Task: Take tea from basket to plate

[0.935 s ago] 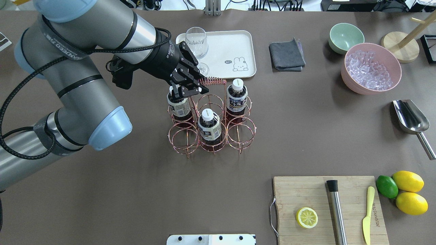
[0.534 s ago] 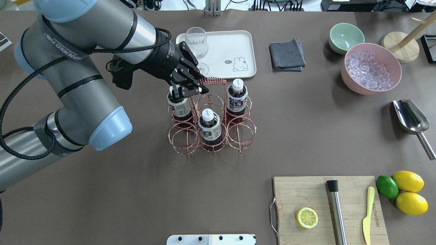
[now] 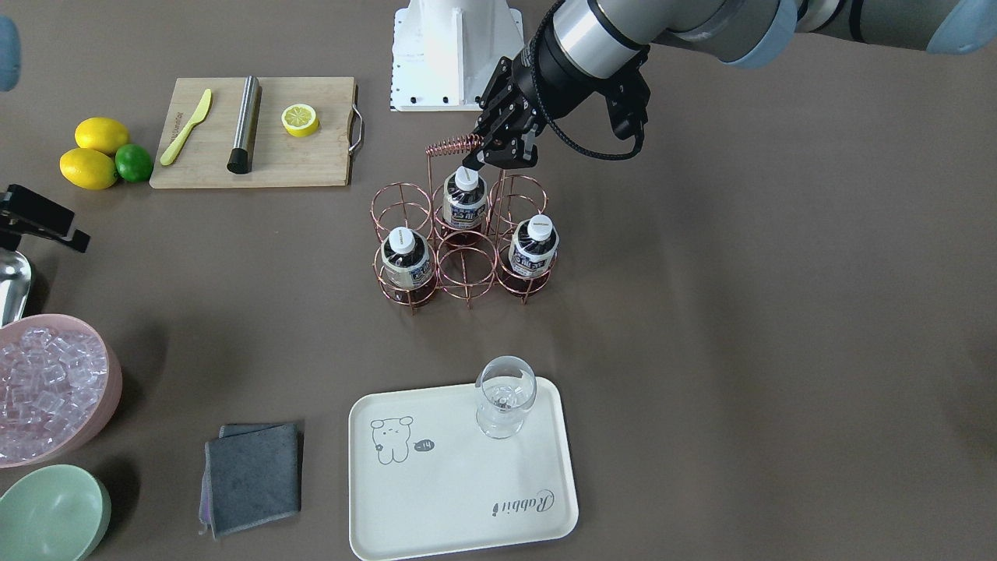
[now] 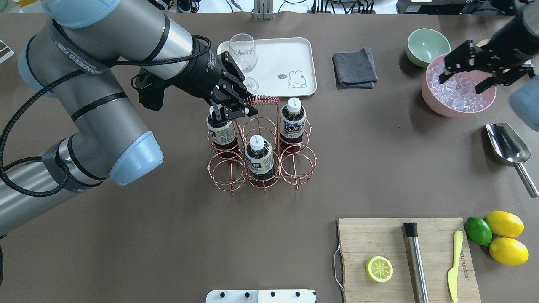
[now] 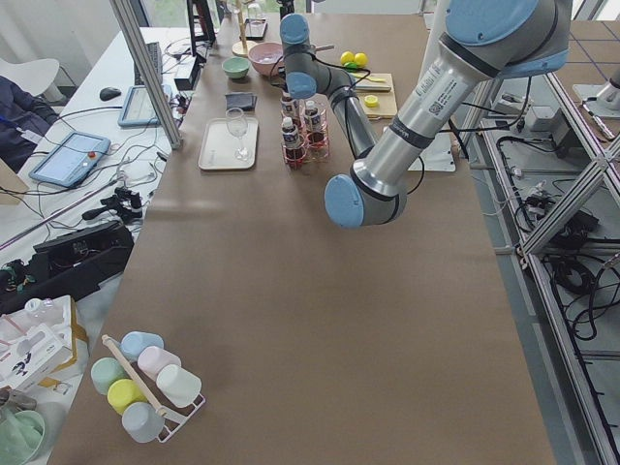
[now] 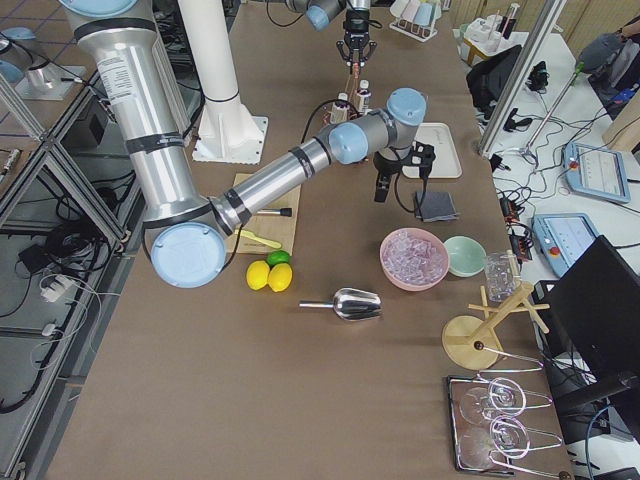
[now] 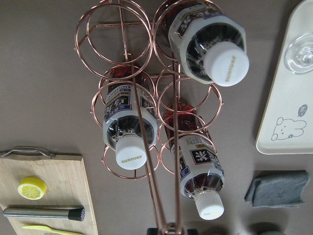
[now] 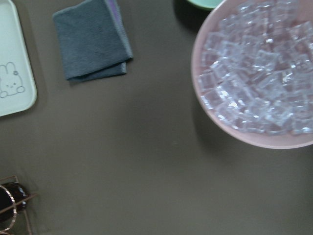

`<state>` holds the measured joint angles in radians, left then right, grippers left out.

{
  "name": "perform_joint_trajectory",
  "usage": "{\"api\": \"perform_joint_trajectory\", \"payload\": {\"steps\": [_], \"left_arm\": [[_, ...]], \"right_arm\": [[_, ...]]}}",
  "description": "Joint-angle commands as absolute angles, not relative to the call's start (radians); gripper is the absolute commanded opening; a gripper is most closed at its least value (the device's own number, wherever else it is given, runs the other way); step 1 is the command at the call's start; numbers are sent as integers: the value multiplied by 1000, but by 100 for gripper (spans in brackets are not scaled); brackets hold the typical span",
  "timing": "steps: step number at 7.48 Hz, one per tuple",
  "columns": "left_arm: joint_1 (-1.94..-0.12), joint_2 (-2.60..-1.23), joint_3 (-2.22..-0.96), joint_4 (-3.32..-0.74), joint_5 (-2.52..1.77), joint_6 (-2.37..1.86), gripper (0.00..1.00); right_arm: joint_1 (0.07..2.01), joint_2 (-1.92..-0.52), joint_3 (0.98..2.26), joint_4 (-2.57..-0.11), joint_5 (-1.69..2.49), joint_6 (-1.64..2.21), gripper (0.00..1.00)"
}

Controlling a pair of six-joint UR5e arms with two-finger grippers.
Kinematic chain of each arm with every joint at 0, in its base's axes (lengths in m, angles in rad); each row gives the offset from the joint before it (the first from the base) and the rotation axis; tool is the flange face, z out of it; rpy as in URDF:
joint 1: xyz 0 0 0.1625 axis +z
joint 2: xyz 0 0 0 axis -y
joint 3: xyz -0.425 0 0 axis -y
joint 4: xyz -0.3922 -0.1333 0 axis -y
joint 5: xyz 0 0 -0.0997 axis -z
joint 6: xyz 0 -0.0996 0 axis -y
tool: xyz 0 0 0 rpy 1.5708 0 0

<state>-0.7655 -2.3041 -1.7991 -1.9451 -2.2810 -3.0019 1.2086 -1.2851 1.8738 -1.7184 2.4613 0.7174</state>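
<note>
Three tea bottles stand in the copper wire basket point(image 4: 299, 166): one far left point(image 4: 222, 130), one near middle point(image 4: 259, 158), one far right point(image 4: 293, 120). My left gripper point(image 4: 233, 111) is over the far-left bottle and hides its cap. It is shut on the left end of the basket's coiled handle point(image 4: 263, 100). In the left wrist view the handle wires point(image 7: 168, 215) run in between its fingertips. The cream plate point(image 4: 294, 54) lies behind the basket and holds a wine glass point(image 4: 243, 52). My right gripper point(image 4: 463, 82) is open and empty above the pink ice bowl point(image 4: 446, 111).
A grey cloth point(image 4: 354, 67) lies right of the plate. A green bowl point(image 4: 427, 44) and a wooden stand point(image 4: 494, 57) are at the far right. A metal scoop point(image 4: 507, 145) lies below them. A cutting board point(image 4: 379, 235) holds a lemon half, muddler and knife.
My right arm has come into the overhead view from the right and now hangs over the ice bowl. My left arm, the basket and the bottles have not moved.
</note>
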Motion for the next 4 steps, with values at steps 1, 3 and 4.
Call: {"api": "perform_joint_trajectory", "payload": {"steps": [1,3,4], "left_arm": [[-767,-2304,-1795,-1945,-2281,-3002,0],[-765,-2304,-1793,-1945,-2281,-3000,0],[-765,-2304,-1793,-1947,-2281,-3002,0]], "right_arm": [[1027,-1073,1855,-1723,2360,1074,99],[977,-903,1743,-1749,2333,1181,99],[919,-828,1702,-1749,2289,1265,99]]}}
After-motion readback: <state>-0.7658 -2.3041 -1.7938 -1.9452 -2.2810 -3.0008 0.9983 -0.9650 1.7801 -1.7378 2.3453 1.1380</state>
